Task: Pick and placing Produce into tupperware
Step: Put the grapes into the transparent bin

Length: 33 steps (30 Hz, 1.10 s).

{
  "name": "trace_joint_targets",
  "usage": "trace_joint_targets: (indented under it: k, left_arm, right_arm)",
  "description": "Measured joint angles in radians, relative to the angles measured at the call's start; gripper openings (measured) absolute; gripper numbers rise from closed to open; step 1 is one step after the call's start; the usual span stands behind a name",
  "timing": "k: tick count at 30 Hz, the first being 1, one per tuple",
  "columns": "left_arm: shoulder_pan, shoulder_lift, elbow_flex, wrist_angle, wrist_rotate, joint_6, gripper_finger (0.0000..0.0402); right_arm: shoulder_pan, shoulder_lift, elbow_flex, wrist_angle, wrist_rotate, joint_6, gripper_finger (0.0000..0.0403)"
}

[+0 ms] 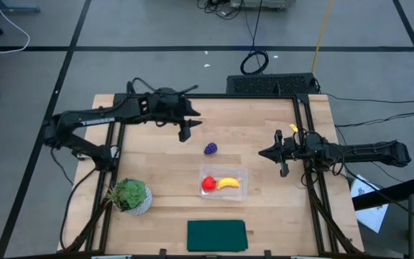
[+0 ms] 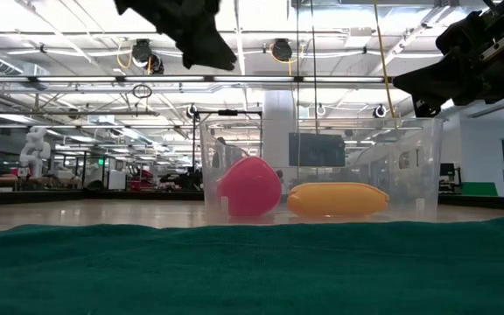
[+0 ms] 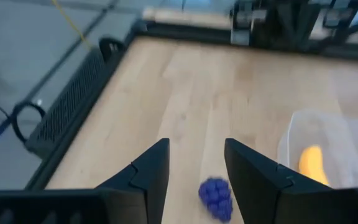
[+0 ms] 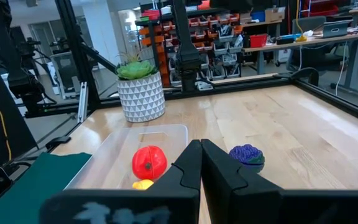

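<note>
Tupperware (image 1: 223, 183): red fruit (image 1: 208, 184), banana (image 1: 228, 183) inside | grapes (image 1: 211, 149) on table (image 1: 264, 137) | left gripper (image 1: 185, 134) spread above grapes | right gripper (image 1: 284, 170) pressed together, empty

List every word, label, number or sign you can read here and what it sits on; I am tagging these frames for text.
White lettering on the left arm, high view: too small to read.
Paper sheet with dark marks past the table's right edge: too small to read.
Shelves and bins in the room, right wrist view: no legible text.
Tupperware, red fruit, banana, grape bunch, white plant pot, green cloth: none.
</note>
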Motion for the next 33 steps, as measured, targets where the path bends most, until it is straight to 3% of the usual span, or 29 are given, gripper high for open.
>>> trace_joint_targets:
  k: [13,27,33]
  left_arm:
    - [-0.023,0.326,0.280,-0.342,-0.001,0.069,0.0169]
    - [-0.061,0.482,0.335,-0.364,-0.011,0.081,0.0288]
    - [-0.075,0.518,0.335,-0.329,-0.027,0.051,0.0313]
  right_arm:
    - [0.000,0.001,0.000,-0.001,0.000,-0.004,0.0000]
    - [0.000,0.000,0.000,-0.009,0.000,-0.005,0.0000]
    - [0.000,0.000,0.000,-0.012,0.000,-0.005,0.0000]
